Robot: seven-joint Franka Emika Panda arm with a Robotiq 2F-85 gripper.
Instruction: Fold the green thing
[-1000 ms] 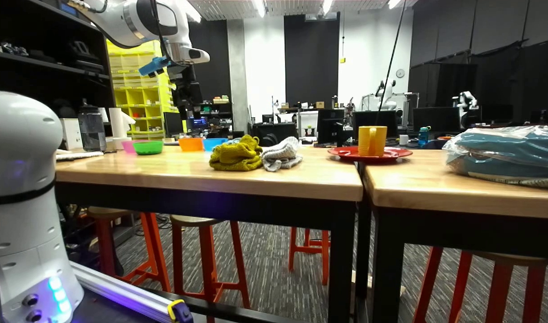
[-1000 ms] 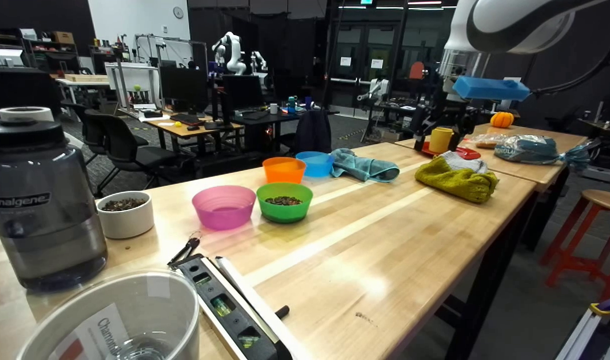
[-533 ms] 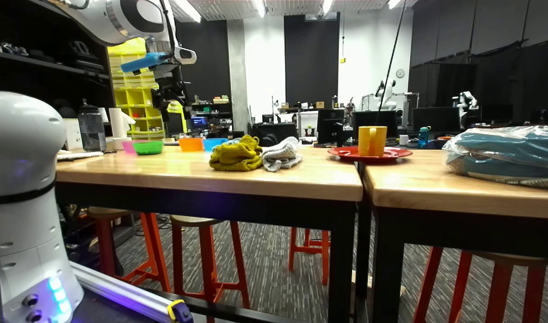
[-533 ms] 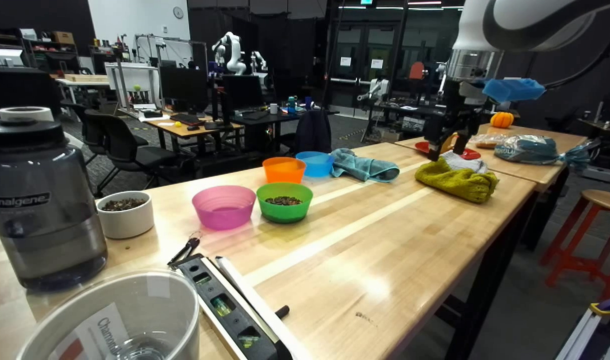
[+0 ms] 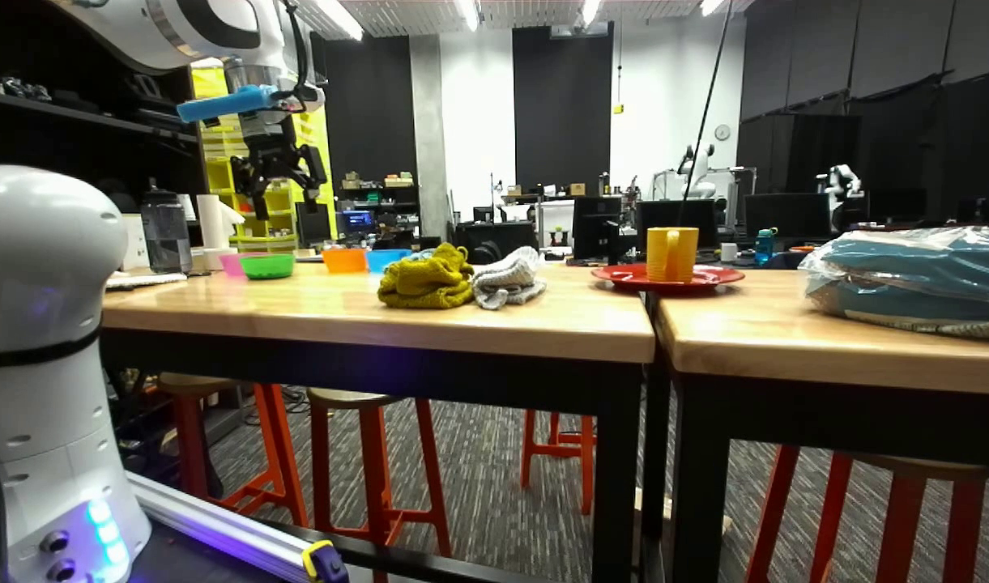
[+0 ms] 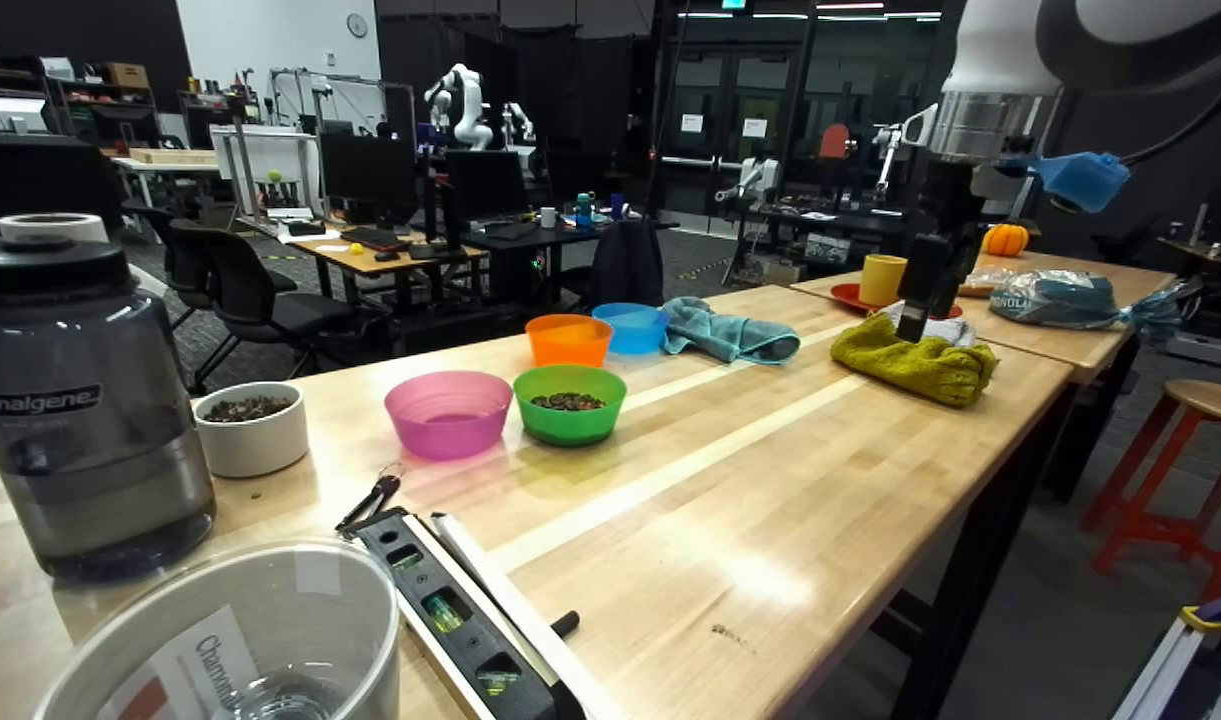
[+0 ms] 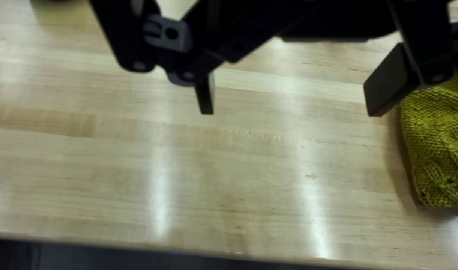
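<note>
The green thing, a crumpled yellow-green knitted cloth (image 5: 427,280), lies in a low heap on the wooden table. The same cloth (image 6: 915,362) shows in an exterior view, and part of the cloth (image 7: 440,150) enters at the right edge of the wrist view. Well above the table and off to one side of the heap, my gripper (image 5: 287,205) hangs pointing down. In the wrist view the gripper (image 7: 292,111) is open wide, with only bare wood seen between its fingers. The right-hand finger (image 7: 388,82) appears close to the cloth's edge there, though it is higher up.
A pale grey cloth (image 5: 508,279) lies against the green one. Behind are a teal towel (image 6: 730,335) and blue (image 6: 632,328), orange (image 6: 568,342), green (image 6: 570,425) and pink (image 6: 448,418) bowls. A yellow mug (image 5: 671,255) stands on a red plate (image 5: 611,275).
My gripper has shifted sideways, away from the green cloth and toward the robot's base, while turning about its axis. It has stayed open. The cloth has not moved.
</note>
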